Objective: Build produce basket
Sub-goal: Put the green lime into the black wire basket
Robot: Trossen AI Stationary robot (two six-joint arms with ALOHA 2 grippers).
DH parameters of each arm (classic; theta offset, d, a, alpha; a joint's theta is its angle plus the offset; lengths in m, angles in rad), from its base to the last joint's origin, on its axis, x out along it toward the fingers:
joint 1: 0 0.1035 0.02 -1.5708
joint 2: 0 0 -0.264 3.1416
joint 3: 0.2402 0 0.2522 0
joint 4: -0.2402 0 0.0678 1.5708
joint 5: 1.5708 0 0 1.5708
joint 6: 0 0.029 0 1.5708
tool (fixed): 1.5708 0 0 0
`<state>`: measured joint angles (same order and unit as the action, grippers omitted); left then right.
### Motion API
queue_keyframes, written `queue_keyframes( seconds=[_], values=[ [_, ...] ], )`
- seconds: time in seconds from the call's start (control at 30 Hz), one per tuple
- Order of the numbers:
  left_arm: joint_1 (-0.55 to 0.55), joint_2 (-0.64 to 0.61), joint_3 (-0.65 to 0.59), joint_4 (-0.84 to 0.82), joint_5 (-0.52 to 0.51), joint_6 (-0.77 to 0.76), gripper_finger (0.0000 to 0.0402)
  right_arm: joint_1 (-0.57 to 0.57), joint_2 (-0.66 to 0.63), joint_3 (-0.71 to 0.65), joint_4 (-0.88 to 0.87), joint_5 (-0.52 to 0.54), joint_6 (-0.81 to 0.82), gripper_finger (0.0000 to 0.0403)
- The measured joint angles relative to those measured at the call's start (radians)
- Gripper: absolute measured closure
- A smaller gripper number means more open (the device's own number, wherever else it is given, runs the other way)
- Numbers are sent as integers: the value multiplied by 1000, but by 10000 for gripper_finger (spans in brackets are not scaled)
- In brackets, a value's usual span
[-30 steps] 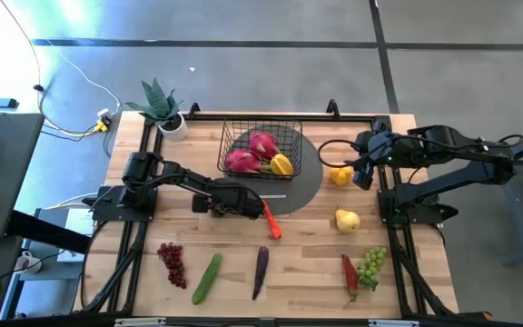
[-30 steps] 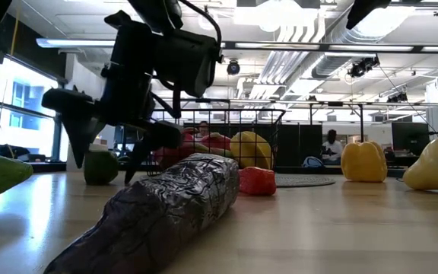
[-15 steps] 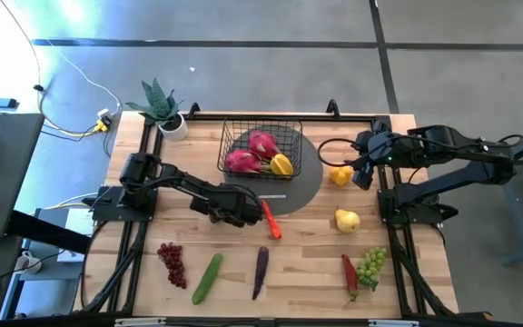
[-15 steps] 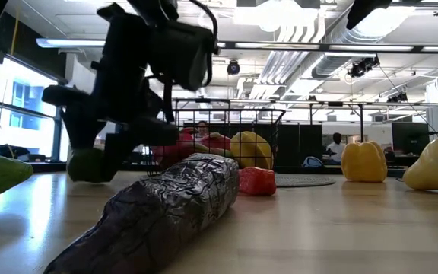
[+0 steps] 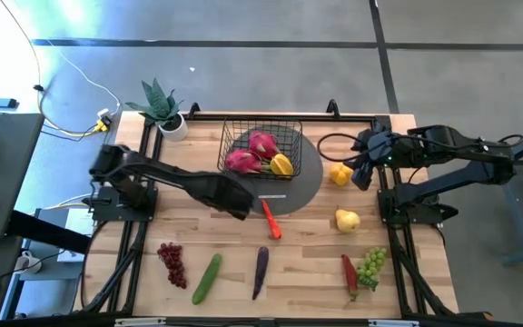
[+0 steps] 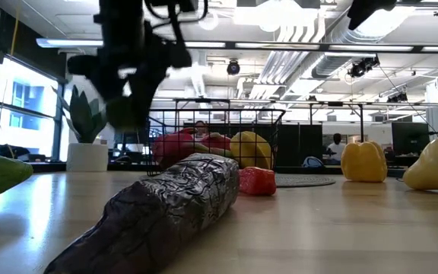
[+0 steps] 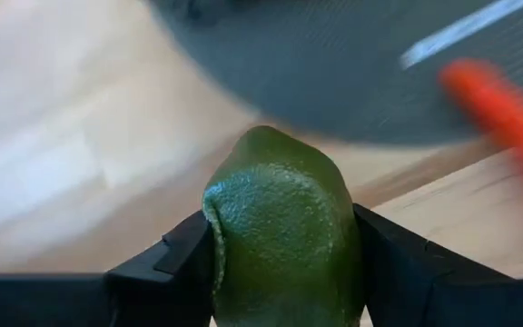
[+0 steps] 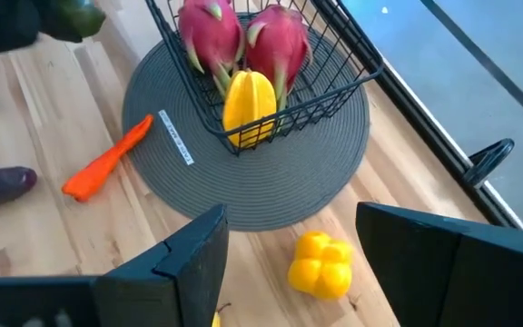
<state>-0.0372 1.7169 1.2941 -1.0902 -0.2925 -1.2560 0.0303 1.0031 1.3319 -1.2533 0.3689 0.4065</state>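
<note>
**Left arm has green fruit, basket up-right of it**

Green fruit [image 7: 284,232] is clamped between the left gripper [image 5: 234,202] fingers, lifted off the wooden table [image 5: 307,259], center-left of the high frame. Basket [image 5: 261,148] sits on the grey round mat [image 5: 302,186], just up and right of that gripper; two dragon fruits [image 8: 243,36] and a yellow piece [image 8: 248,104] are inside. Left arm is nearer. Right gripper [image 5: 363,171] hovers right of the mat above a yellow pepper [image 5: 340,174], jaws open, empty.

Left gripper [image 5: 237,205] jaws are filled by a green fruit [image 7: 284,236]; bare table [image 5: 180,222] lies below them. Ahead of the jaws: orange carrot [image 5: 271,220], grey mat [image 5: 305,182], basket [image 5: 261,150] wall. Right gripper [image 5: 360,173] jaws: gap free, yellow pepper [image 5: 340,174] just beside.
</note>
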Motion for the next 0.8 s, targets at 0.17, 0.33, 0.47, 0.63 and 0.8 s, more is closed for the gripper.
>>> queue_keyframes(
  seconds=[0.17,0.33,0.47,0.63,0.8],
  values=[
    [52,-98,1,109,-74,121,202,0,0,0,0,0,46,178],
    [129,-153,1,248,-122,316,202,0,7,0,0,1,88,178],
    [192,-163,2,415,-72,497,202,0,20,0,0,2,120,178],
    [274,-159,2,603,38,682,202,0,41,0,2,2,153,178],
    [355,-157,2,695,111,795,202,0,71,0,5,2,155,178]
  ],
)
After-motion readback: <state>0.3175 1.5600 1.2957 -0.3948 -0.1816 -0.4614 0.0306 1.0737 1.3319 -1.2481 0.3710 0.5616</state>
